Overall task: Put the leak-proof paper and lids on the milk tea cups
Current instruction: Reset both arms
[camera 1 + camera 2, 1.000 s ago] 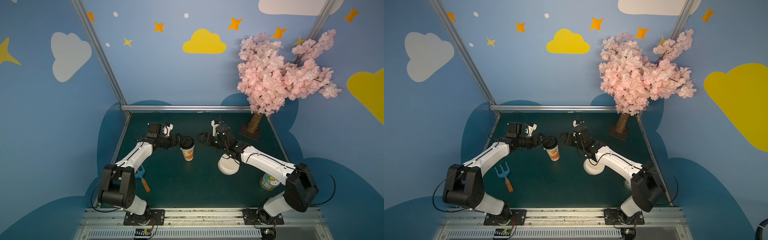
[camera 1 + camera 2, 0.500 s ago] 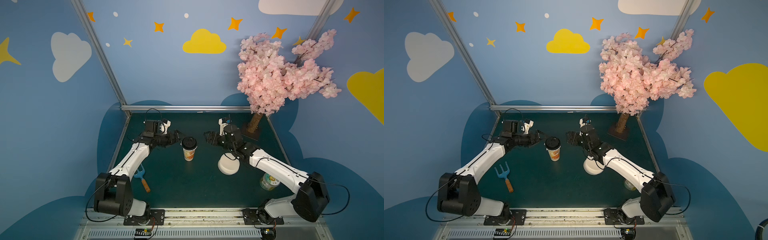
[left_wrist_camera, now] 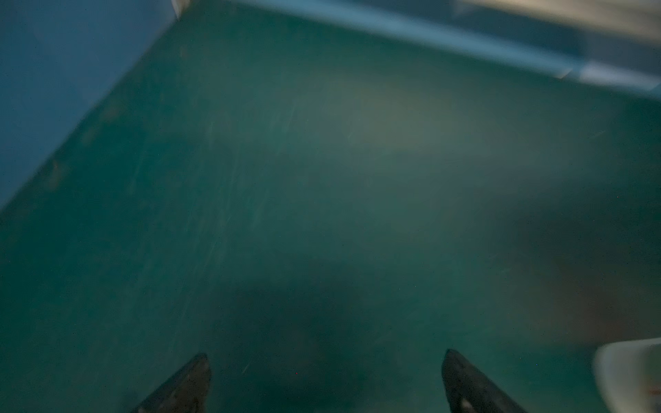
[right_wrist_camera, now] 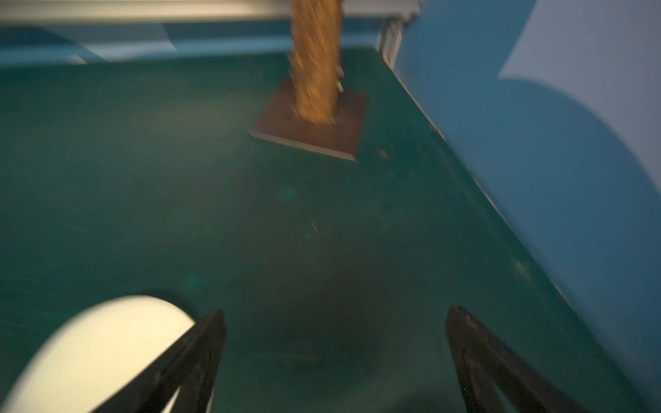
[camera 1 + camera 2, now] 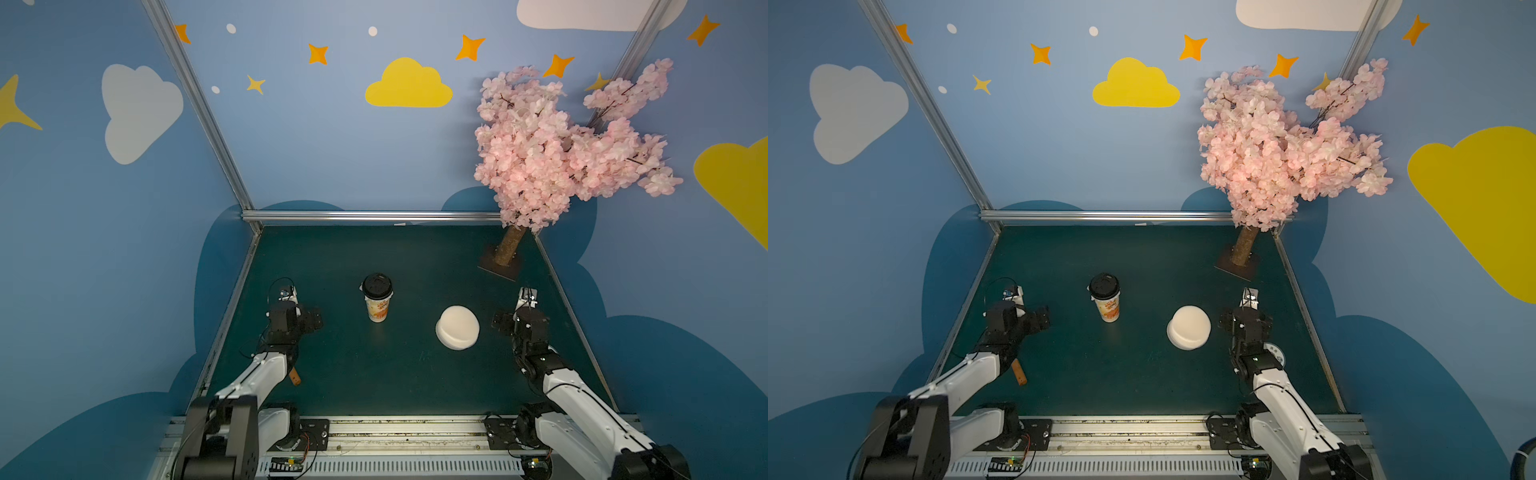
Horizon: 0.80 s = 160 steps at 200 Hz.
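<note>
Your left gripper [image 5: 312, 322] has its jaws spread wide with nothing between them; the left wrist view shows only bare green table [image 3: 322, 178] there. Your right gripper [image 5: 500, 325] is the same: jaws apart, holding nothing. The milk tea cup [image 5: 377, 305] stands upright mid-table between the two, nearer the left one, touched by neither. A black lid [image 5: 377, 286] sits on its mouth. Of the leak-proof paper [image 5: 360, 287] you get only a thin whitish edge poking out under the lid at the rim. It is probably caught between lid and cup, but it's too small to be sure. A thick white round disc [image 5: 457, 328] lies flat between the cup and the right gripper, just beside the gripper. The blossom tree [image 5: 552, 149] stands in the far right corner. A wooden handle [image 5: 295, 376] pokes out from under the left arm. In a top view, a can [image 5: 1276, 354] shows behind the right arm.
</note>
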Each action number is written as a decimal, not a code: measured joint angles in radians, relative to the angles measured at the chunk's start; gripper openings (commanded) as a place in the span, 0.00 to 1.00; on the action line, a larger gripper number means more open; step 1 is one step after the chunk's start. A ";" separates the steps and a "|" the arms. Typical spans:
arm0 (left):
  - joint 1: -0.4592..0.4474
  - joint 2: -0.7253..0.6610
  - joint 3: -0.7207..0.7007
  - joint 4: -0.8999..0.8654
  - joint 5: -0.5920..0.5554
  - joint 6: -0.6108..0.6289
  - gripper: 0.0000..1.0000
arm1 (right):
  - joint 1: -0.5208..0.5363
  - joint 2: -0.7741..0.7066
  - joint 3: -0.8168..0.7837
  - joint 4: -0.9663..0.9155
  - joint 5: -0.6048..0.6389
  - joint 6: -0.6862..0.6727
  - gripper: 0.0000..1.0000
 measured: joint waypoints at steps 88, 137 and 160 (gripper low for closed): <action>0.077 0.339 0.012 0.546 0.239 0.064 1.00 | -0.148 0.446 0.242 0.174 -0.267 -0.105 0.97; 0.039 0.335 0.033 0.565 0.234 0.092 1.00 | -0.134 0.521 0.142 0.465 -0.435 -0.169 0.97; 0.032 0.335 0.034 0.568 0.224 0.100 1.00 | -0.131 0.656 0.120 0.565 -0.442 -0.159 0.97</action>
